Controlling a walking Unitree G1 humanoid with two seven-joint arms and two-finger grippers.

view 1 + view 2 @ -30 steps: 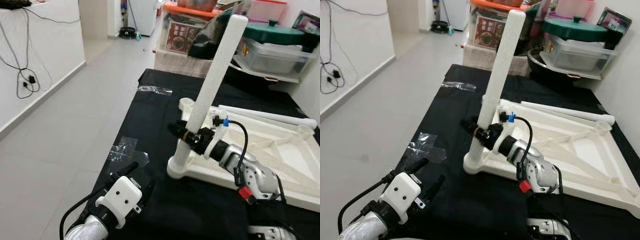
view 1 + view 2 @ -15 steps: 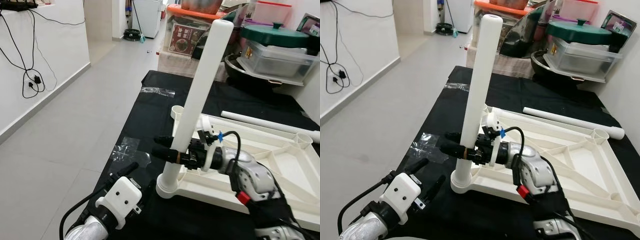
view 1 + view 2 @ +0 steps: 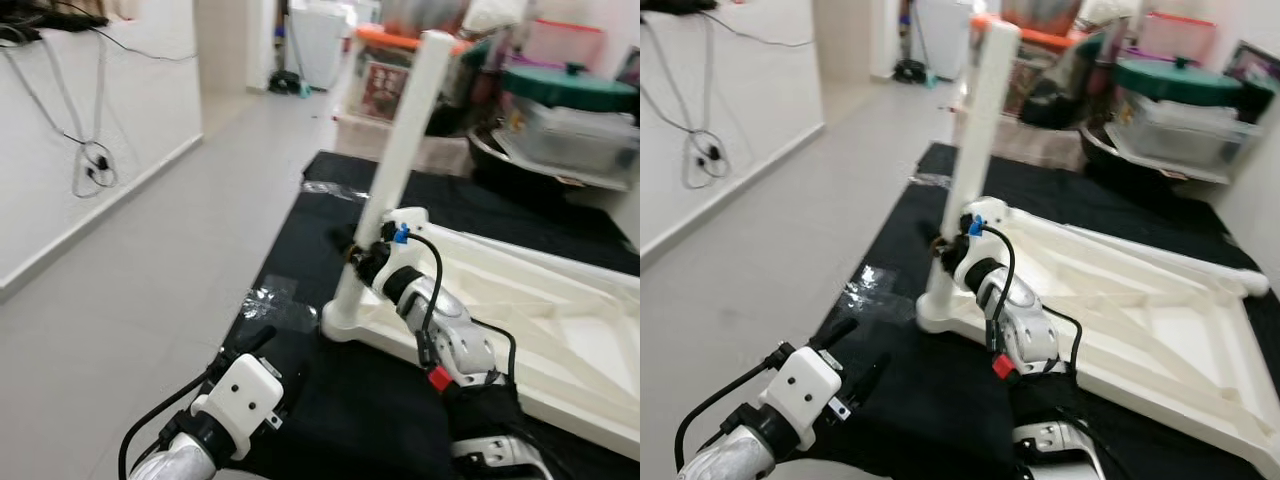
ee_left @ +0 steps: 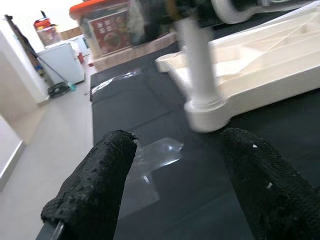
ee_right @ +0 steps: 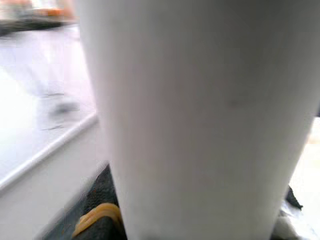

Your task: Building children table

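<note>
Black mat (image 3: 330, 400) on table. Right gripper (image 3: 362, 262) clamps leg (image 3: 395, 170) in tabletop (image 3: 560, 330) socket; left gripper (image 4: 175, 180) open, empty. Next: seat leg fully.

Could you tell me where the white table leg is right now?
The white table leg stands in the near-left corner socket of the upturned tabletop, gripped low down by the right gripper.

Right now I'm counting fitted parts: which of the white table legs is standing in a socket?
The leg gripped by the right gripper stands in the tabletop corner socket nearest the left gripper. The other leg lies flat along the far edge.
</note>
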